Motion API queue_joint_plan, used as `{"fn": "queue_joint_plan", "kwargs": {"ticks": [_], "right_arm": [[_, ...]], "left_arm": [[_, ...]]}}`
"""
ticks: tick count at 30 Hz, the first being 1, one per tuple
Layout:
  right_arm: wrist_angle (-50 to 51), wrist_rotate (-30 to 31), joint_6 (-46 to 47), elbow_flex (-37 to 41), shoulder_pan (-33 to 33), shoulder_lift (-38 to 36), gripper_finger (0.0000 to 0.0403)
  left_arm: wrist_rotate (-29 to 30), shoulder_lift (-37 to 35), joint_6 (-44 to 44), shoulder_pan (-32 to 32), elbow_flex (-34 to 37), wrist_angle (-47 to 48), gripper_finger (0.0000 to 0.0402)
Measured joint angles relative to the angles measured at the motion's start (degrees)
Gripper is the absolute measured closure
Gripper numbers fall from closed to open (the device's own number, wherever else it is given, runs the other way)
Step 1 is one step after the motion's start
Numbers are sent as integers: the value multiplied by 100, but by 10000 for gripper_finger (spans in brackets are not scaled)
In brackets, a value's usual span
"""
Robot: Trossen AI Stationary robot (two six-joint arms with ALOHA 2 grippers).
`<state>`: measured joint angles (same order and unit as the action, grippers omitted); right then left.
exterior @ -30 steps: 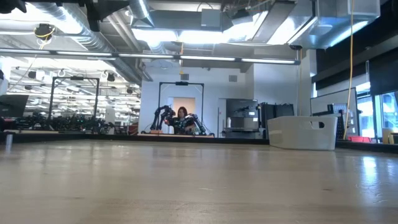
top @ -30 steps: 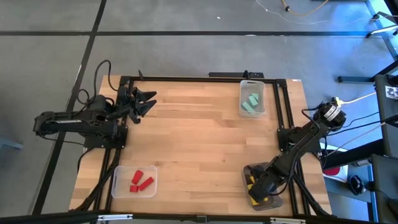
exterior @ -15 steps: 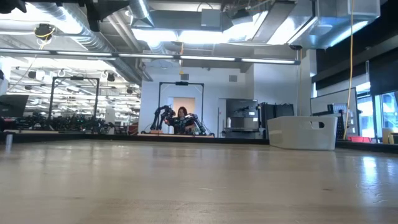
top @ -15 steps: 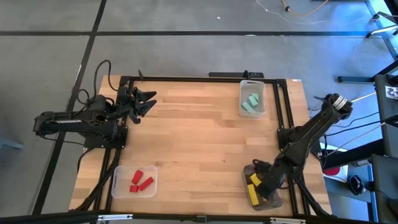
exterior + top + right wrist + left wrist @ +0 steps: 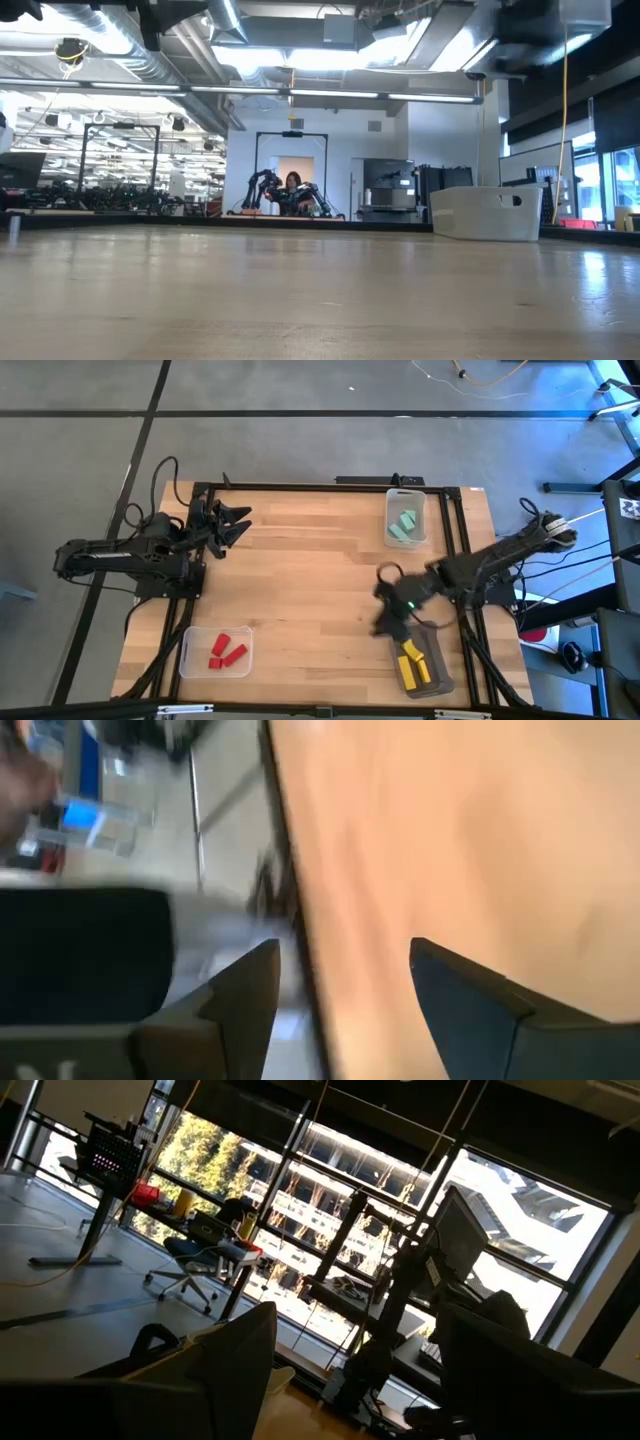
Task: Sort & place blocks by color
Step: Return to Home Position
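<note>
High view: wooden table (image 5: 320, 580), blurred right gripper (image 5: 386, 600) hanging above bare wood by the dark bin (image 5: 446, 676), fingers parted, empty. Left gripper (image 5: 240, 523) waits far-left, seemingly spread too. Yellow blocks (image 5: 412, 665) lie in the dark bin, red blocks (image 5: 225, 650) in the clear bin (image 5: 190, 660), teal blocks (image 5: 403, 525) in the rear bin (image 5: 421, 500).
</note>
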<state>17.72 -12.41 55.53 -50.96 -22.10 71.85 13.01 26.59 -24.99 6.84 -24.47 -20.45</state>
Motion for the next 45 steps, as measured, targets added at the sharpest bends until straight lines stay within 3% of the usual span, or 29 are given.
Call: {"fn": "queue_joint_plan", "kwargs": {"ticks": [8,15,22,26,32,37,42,45], "right_arm": [[-1929,340,-2311,0,1952,461,178],[-2437,-332,-2815,0,3128,-159,178],[-2303,-95,-3528,-9,3233,-1035,178],[-2067,-78,-4183,-9,3156,-1102,178],[-1960,-72,-4213,-9,3123,-1043,178],[-1946,-72,-4215,-9,3125,-1045,178],[-1948,-72,-4216,-9,3125,-1045,178],[-1948,-72,-4214,-9,3125,-1045,178]], "left_arm": [[42,0,4,2,0,12,136],[-197,0,660,-1,0,44,136],[-672,2,1650,-3,0,306,138],[-925,2,1614,-3,0,596,147],[-1165,2,1595,-3,0,704,166],[-1240,2,1059,-3,0,769,235],[-1416,2,861,-3,0,981,374],[-1415,2,862,-3,0,981,391]]}}
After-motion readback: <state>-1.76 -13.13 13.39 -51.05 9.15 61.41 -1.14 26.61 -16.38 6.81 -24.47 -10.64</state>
